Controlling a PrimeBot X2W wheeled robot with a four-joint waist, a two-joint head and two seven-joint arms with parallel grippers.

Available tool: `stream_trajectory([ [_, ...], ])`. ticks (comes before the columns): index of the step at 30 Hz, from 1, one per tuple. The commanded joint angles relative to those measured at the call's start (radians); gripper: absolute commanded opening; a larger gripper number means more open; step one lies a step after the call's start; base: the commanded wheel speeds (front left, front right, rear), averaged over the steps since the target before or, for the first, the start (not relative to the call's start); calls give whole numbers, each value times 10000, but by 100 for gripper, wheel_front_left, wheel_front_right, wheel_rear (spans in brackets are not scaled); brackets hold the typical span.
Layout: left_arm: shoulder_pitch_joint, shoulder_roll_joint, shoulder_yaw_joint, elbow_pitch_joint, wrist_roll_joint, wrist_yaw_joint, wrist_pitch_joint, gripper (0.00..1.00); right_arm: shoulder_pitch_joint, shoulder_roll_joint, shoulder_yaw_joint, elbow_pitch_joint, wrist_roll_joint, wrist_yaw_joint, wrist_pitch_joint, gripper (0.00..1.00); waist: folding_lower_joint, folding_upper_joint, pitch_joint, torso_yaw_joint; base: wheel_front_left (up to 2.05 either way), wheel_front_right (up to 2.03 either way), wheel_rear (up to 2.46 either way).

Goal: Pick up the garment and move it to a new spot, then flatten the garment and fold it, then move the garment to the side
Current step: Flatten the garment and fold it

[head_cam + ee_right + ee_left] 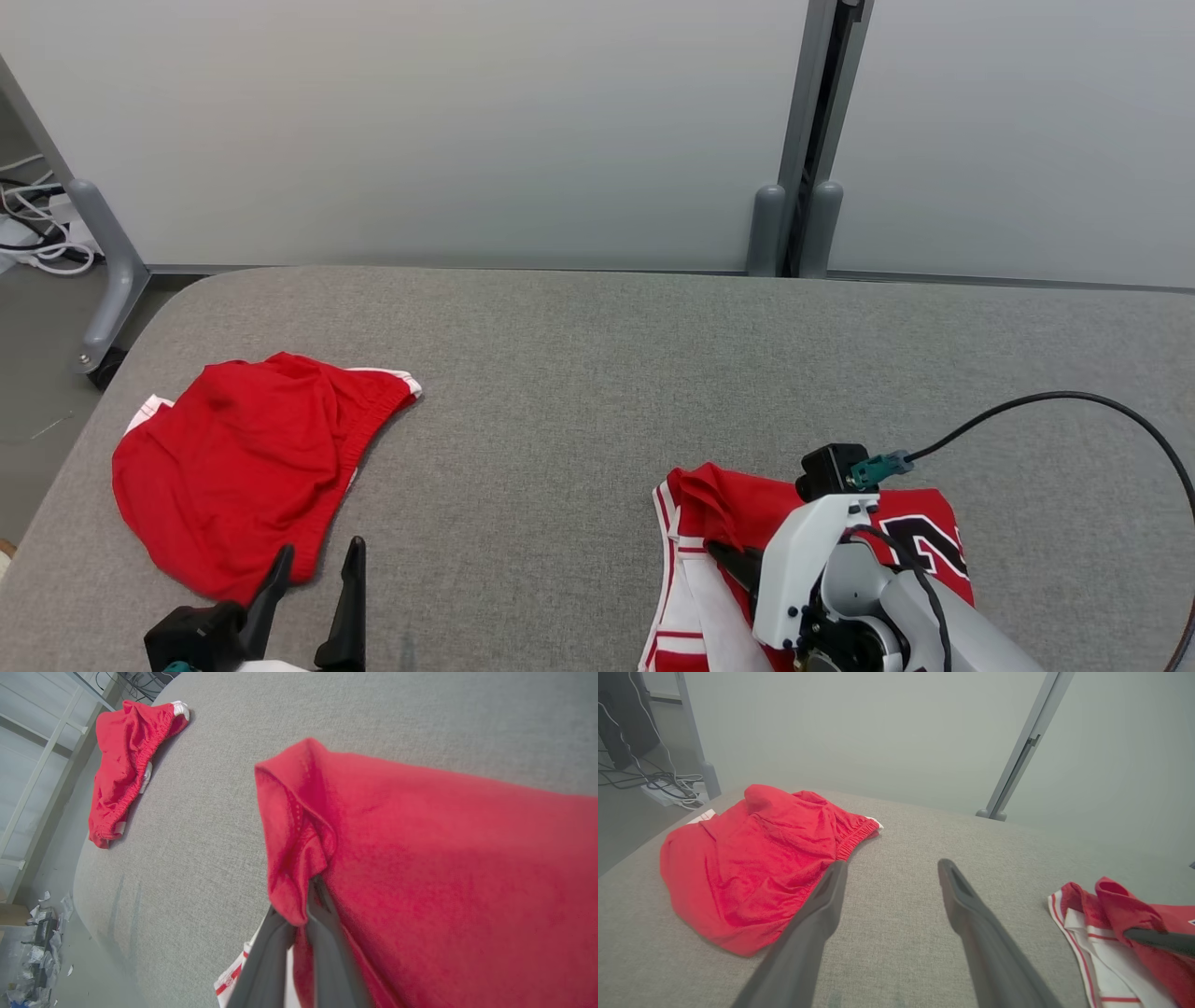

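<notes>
A red and white jersey with a dark letter on it lies crumpled at the table's near right. My right gripper is shut on a fold of its red cloth, which drapes over the fingers. The same jersey shows at the right edge of the left wrist view. A pair of red shorts with an elastic waistband lies crumpled at the near left. My left gripper stands open just in front of the shorts, its left finger over their edge, holding nothing.
The grey cloth table has bare room in the middle and at the back. Frosted panels with grey posts stand behind it. Cables lie on the floor at the far left. A black cable loops off my right wrist.
</notes>
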Motion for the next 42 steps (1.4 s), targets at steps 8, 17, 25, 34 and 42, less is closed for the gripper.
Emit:
stream_trajectory([
  [8, -25, -9, -21, 51, -105, 32, -42, 100, -810, -50, 1011, 418, 1996, 20, -828, 100, 0, -1, 4, 66, 0, 0, 0],
  [17, 117, -15, 103, -21, -193, 136, -232, 100, -1401, -378, 112, 1026, 824, 18, -2293, 100, 0, -1, -40, -298, 0, 0, 0],
  [25, 76, -59, 30, 21, -257, 71, -295, 100, -148, -1197, -1143, 875, -2249, 20, -2759, 100, 0, -1, 6, -580, 0, 0, 0],
  [34, -138, -58, -3, 123, -310, 30, -356, 100, 1912, -514, -1110, -1396, -4123, 20, -1061, 0, 0, -1, 188, -708, 0, 0, 0],
  [42, -262, -35, -41, 248, -343, -25, -396, 100, 2818, -206, -1535, -3414, -5394, 12, -84, 0, 0, -1, 166, -566, 0, 0, 0],
])
